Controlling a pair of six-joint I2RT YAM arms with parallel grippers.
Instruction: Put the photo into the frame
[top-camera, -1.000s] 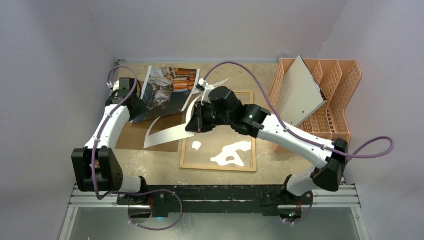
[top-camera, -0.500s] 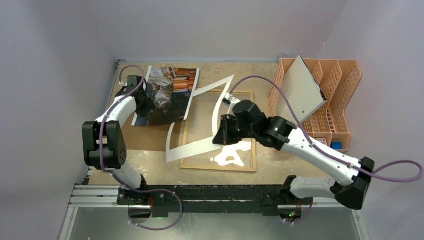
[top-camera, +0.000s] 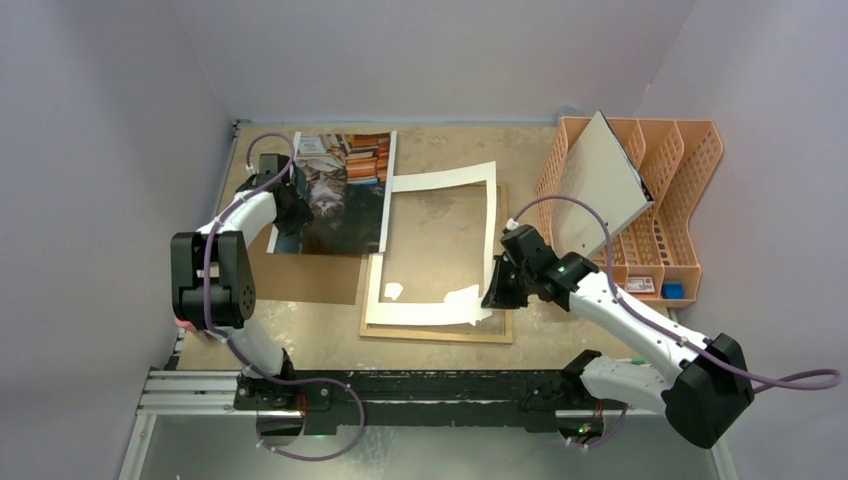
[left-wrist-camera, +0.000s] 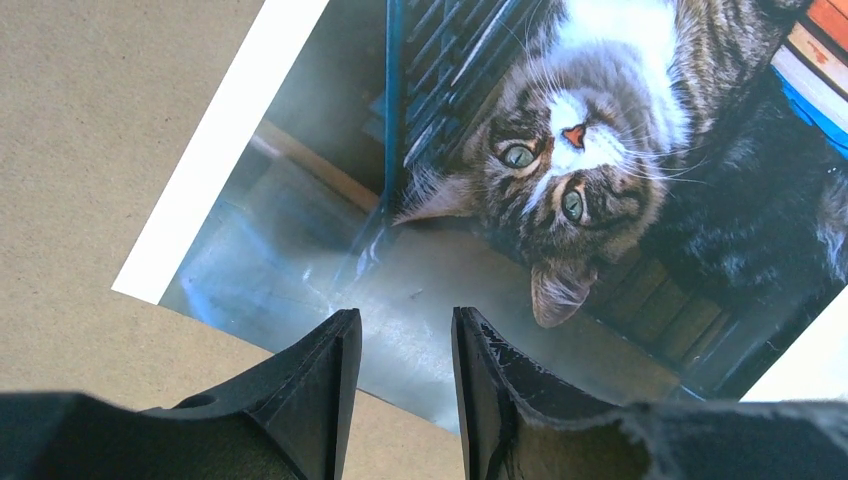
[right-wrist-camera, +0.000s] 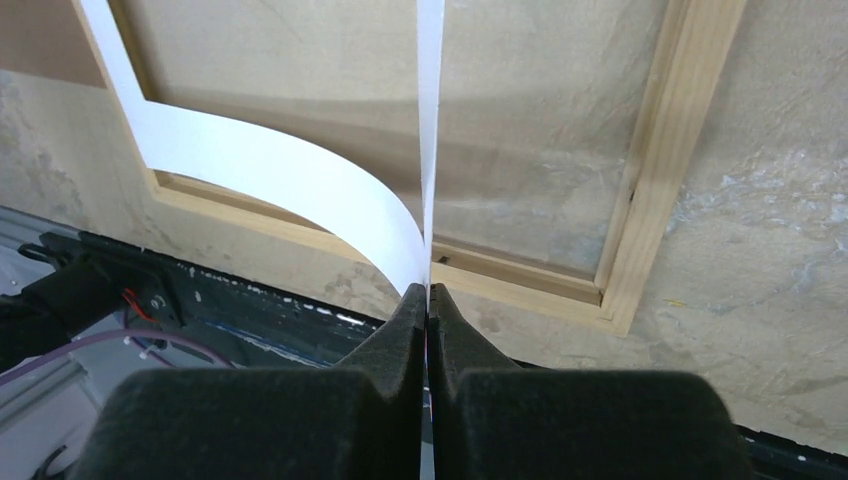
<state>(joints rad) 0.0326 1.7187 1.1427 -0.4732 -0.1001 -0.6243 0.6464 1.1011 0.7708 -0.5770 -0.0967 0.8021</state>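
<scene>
The photo (top-camera: 340, 190), a tabby cat among books, lies flat at the back left, its near end over a brown board (top-camera: 305, 280). My left gripper (top-camera: 290, 205) hovers over the photo's left edge. In the left wrist view this gripper (left-wrist-camera: 405, 330) is open above the photo (left-wrist-camera: 560, 180), nothing between the fingers. The light-wood frame (top-camera: 435, 331) lies in the middle with a white mat border (top-camera: 440, 180) draped over it. My right gripper (top-camera: 492, 293) is shut on the mat's near right corner. The right wrist view shows this gripper (right-wrist-camera: 427, 290) pinching the curled mat (right-wrist-camera: 260, 165) above the frame (right-wrist-camera: 665, 150).
An orange file rack (top-camera: 675, 190) stands at the right with a grey-white board (top-camera: 600, 185) leaning in it and a small blue thing (top-camera: 675, 290) at its near end. Purple walls close in the left, back and right.
The right gripper has carried the mat rightward and down, so it now drapes over the frame. The photo has settled flat at the back left, and the left arm has come down and a little rightward over it.
</scene>
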